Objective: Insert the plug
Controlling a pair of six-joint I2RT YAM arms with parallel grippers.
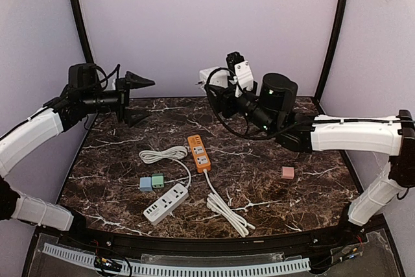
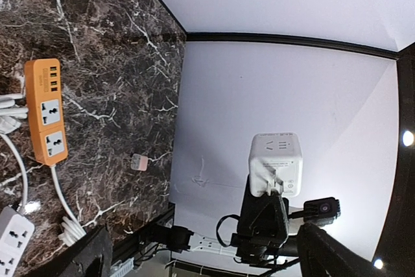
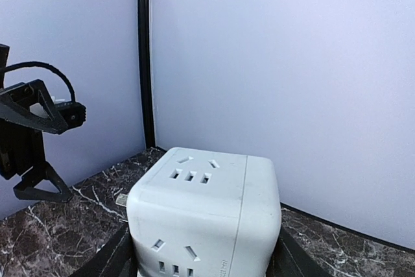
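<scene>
White cube adapter (image 1: 213,77) sits clamped in the right gripper (image 1: 219,87), whose two black fingers press against its opposite sides. It is held up in the air over the middle of the table (image 1: 311,205), away from the rear wall and well clear of the tabletop. The right wrist view shows rows of socket holes on the cube's upper and near faces. The left wrist view shows a set of plug prongs on the face turned toward the left arm.

Across from it, the left gripper (image 1: 144,100) hangs at about the same height over the table's left side. Its fingers are spread wide with nothing between them, and they point toward the cube, well apart from it.

Down on the dark marble top, an orange power strip (image 1: 199,153) lies flat near the middle, below the cube. A white cord runs from its near end to a folded bundle (image 1: 227,211) closer to the front edge. A white power strip (image 1: 166,203) lies at an angle to the front-left, with a loose white cable coil (image 1: 162,154) just behind it. A blue block (image 1: 146,184) and a green block (image 1: 157,180) sit side by side, just beside the white strip. A small pink block (image 1: 288,172) rests alone on the right.
</scene>
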